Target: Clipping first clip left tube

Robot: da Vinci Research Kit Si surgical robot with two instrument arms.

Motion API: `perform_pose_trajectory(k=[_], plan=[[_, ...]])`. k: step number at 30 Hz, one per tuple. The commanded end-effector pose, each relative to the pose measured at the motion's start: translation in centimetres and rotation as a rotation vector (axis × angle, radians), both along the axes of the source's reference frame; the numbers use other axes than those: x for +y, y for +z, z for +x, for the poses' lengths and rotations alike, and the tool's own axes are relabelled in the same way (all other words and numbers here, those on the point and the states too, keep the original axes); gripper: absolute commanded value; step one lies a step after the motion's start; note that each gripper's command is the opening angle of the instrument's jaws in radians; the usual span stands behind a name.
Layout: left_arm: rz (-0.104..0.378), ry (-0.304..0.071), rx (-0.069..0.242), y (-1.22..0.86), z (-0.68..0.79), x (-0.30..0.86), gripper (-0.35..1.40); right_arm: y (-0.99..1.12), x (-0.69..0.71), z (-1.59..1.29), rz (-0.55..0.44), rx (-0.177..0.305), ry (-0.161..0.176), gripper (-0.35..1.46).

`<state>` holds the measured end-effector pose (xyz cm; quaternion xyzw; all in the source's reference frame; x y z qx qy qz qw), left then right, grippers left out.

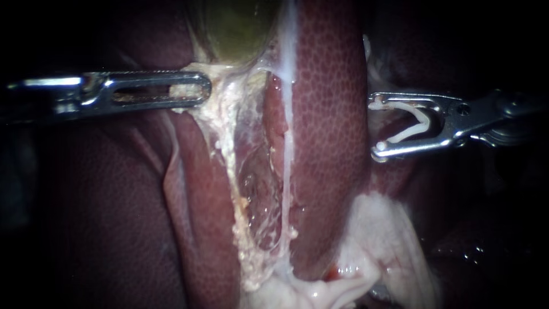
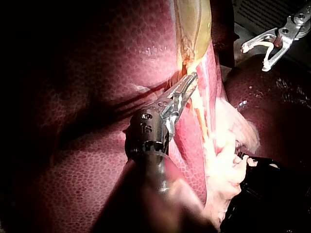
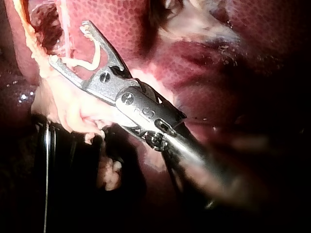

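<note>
Dark red, mottled liver [image 1: 326,114] as backdrop, lobes parted down the centre, with the greenish gallbladder [image 1: 237,28] at the top of the cleft. Left instrument [image 1: 201,90] lying level from the left edge, slotted jaws clenched on pale tissue [image 1: 223,97] just under the gallbladder. Left tube [image 1: 231,171] seen as a crusty cream strand running down the cleft below that grip; thinner white right tube [image 1: 284,171] beside it, not touching. Right instrument [image 1: 376,128] in from the right edge, jaws spread wide yet seating a white V-shaped clip [image 1: 424,119], one leg against each jaw. Clip out past the right-hand liver lobe, well apart from the left tube. Pale fatty tissue [image 1: 377,229] at the foot of the cleft.
</note>
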<state>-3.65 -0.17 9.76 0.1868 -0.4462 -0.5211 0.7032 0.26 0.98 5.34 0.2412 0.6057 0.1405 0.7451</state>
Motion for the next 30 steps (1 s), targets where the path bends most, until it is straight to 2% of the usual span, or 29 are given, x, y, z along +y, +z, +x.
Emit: perform_pose_trajectory(k=[1, 7, 10, 13, 18, 24, 30], plan=[[-0.001, 0.001, 0.0, 0.0, 0.0, 0.0, -0.35, 0.0, 0.0, 0.0, 0.0, 0.001, 0.0, 0.6], [-0.001, 0.001, 0.0, 0.0, 0.01, 0.0, -0.35, 0.03, -0.03, 0.05, -0.009, 0.004, 0.003, 0.6], [-0.001, 0.001, 0.0, 0.0, 0.01, 0.0, -0.35, 0.09, -0.11, 0.14, -0.009, 0.007, 0.008, 0.6], [-0.002, -0.001, 0.002, 0.01, 0.01, 0.0, -0.35, 0.2, -0.24, 0.27, 0.0, 0.015, 0.007, 0.6], [-0.003, -0.003, 0.004, 0.04, 0.03, 0.03, -0.35, 0.39, -0.51, 0.62, 0.03, 0.04, -0.012, 0.6], [-0.004, -0.006, 0.006, 0.05, 0.04, 0.03, -0.35, 0.61, -0.82, 1.0, 0.057, 0.046, -0.048, 0.6], [-0.004, -0.006, 0.007, 0.04, 0.03, 0.03, -0.35, 0.81, -1.04, 1.32, 0.076, 0.05, -0.071, 0.6]])
